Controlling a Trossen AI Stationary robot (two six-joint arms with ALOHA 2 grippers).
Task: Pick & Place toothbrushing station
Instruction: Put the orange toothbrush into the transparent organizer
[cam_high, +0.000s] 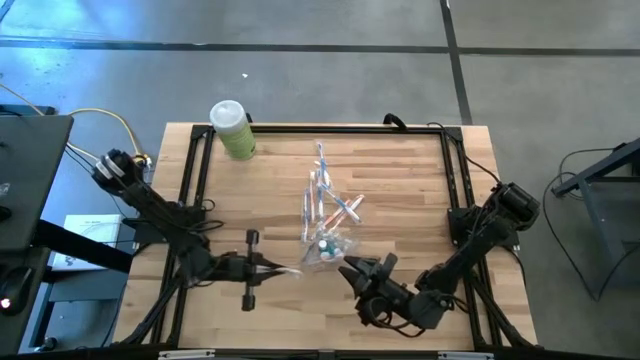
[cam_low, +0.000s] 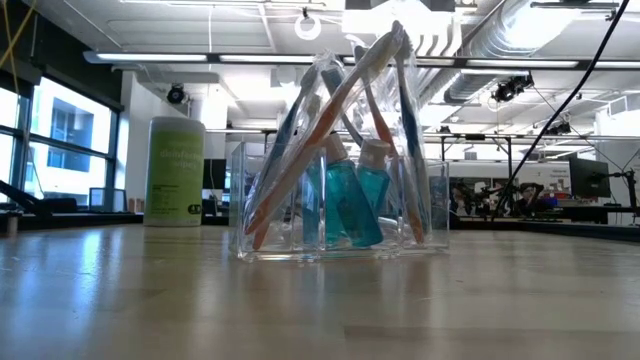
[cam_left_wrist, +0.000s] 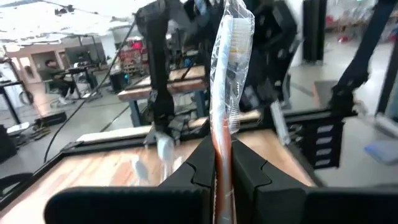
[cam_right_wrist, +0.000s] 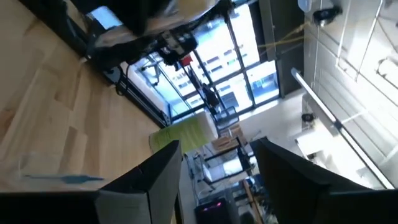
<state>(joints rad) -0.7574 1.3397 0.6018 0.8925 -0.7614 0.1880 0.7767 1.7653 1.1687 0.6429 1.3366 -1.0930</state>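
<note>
On the wooden table (cam_high: 400, 180), take the clear holder (cam_high: 328, 250) as your landmark; it stands near the middle with several wrapped toothbrushes (cam_high: 322, 190) leaning in it or lying just behind it. To its left, your left gripper (cam_high: 285, 270) is clamped on one wrapped toothbrush (cam_left_wrist: 230, 74), so the placing step is in hand. To its right, your right gripper (cam_high: 355, 272) waits just beside it, fingers apart and empty. Next, carry the brush over the holder and lower it in, upright.
</note>
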